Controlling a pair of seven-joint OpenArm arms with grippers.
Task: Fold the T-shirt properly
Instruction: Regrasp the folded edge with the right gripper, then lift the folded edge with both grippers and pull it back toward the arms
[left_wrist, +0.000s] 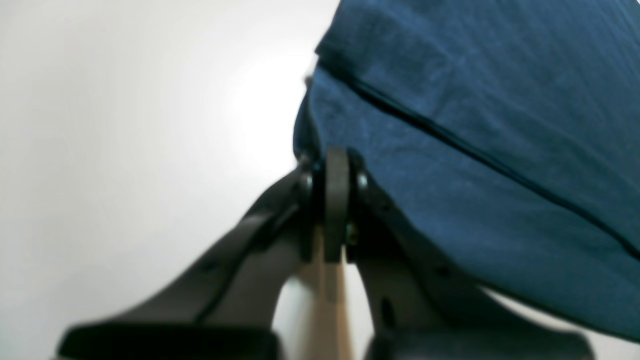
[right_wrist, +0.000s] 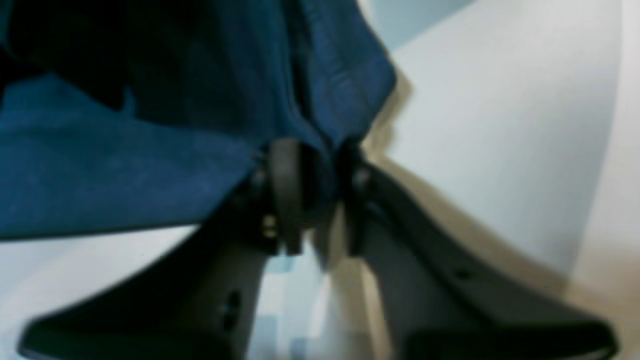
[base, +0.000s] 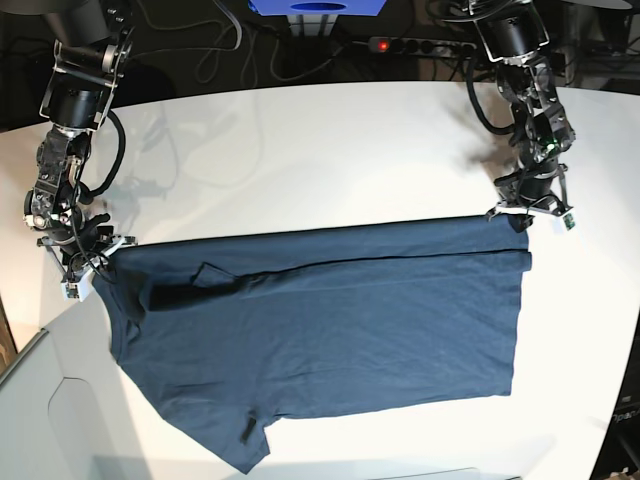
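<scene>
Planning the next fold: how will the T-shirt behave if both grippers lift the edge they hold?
The T-shirt will probably sag between the left gripper and the right gripper: it lies limp, already creased over itself. It is likely light, and its trailing sleeve may drag across the table.

The base camera looks down from above on the whole table (base: 330, 130); both wrist cameras sit very close behind their fingers, sharing the T-shirt (base: 330, 340).
</scene>
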